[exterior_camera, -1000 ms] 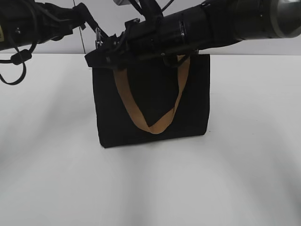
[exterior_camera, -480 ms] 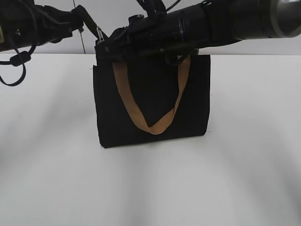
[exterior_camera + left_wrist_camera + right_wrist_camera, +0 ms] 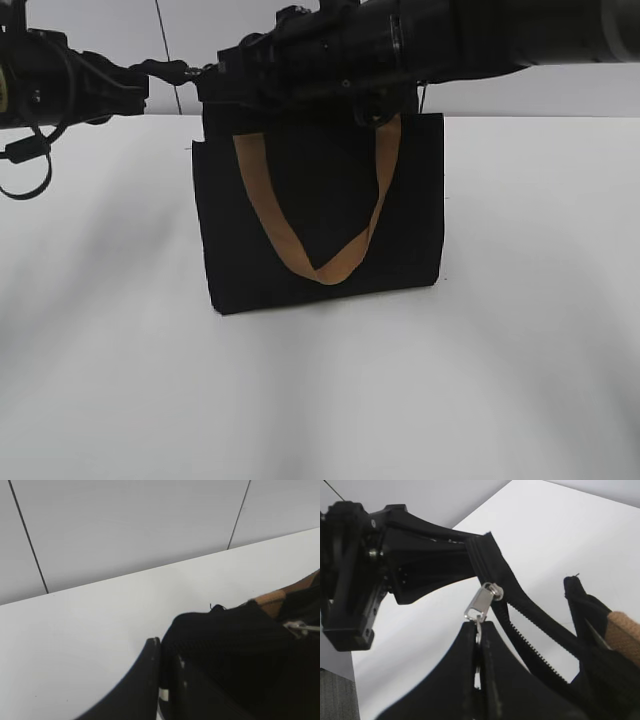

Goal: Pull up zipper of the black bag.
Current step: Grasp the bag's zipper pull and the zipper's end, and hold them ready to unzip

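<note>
Where the right gripper (image 3: 479,645) shows closest, in its own wrist view: jaws pressed together on the loop tab of the zipper (image 3: 481,602), silver pull slanting up to the slider on the black tape, teeth parted below it. Opposite, in that same view, the left gripper (image 3: 470,562) clamped on the end of the zipper tape, holding it taut. From the exterior view little of that readable; only the left gripper (image 3: 190,72) and right gripper (image 3: 225,75) a short gap apart at the top left corner of the bag (image 3: 320,210), black tape between them, pull just a small bit of metal there. From the left wrist view, two dark fingers (image 3: 142,680) low in frame against bunched black fabric of the bag (image 3: 235,650), a glint of metal at the right edge, a scrap of tan strap (image 3: 272,601) beyond; jaw gap itself not visible there.

Counted: two arms, two grippers, one bag, one zipper pull. One tan strap (image 3: 315,215) hanging in a V down the bag's front face in the exterior view; one tan strap end (image 3: 625,635) at the right edge of the right wrist view. Bag upright on the white table (image 3: 320,390), zipper along its top edge, pull at the left end.
</note>
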You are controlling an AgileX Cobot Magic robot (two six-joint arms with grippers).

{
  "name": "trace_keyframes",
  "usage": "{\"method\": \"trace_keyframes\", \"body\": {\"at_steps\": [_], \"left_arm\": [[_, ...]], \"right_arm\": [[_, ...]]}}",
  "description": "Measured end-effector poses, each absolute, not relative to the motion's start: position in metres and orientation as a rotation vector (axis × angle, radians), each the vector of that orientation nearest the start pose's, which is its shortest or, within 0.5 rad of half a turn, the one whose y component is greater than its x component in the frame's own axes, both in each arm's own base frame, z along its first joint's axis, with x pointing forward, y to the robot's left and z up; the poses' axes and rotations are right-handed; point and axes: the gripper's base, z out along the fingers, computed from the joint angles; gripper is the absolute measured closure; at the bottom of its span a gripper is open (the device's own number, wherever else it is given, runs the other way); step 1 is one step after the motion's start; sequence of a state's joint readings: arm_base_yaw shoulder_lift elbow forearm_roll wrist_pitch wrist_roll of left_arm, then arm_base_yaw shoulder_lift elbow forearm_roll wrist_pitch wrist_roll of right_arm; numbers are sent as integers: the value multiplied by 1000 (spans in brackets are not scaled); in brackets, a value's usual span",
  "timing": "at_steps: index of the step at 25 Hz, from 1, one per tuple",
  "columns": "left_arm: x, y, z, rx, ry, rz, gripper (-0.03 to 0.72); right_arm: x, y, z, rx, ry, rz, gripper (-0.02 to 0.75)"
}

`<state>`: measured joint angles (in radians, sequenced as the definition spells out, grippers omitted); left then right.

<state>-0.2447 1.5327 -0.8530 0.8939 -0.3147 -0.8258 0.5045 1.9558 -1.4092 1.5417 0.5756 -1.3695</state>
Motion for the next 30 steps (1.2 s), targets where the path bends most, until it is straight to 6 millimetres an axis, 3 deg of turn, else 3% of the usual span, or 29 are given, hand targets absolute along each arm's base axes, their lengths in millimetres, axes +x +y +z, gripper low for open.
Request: {"method": "trace_keyframes", "body": {"at_steps": [6, 18, 26, 30], "left_arm": [[312, -100, 243, 443, 1949, -367, 678], [308, -96, 223, 433, 2041, -326, 678], [307, -93, 220, 420, 2075, -286, 678], [307, -92, 220, 418, 2080, -280, 678]], "right_arm": [[365, 253, 246, -694, 2022, 1015, 753], [381, 220, 244, -587, 2095, 1033, 753], [397, 173, 241, -558, 2170, 969, 753], [398, 145, 250, -583, 2193, 898, 753]]}}
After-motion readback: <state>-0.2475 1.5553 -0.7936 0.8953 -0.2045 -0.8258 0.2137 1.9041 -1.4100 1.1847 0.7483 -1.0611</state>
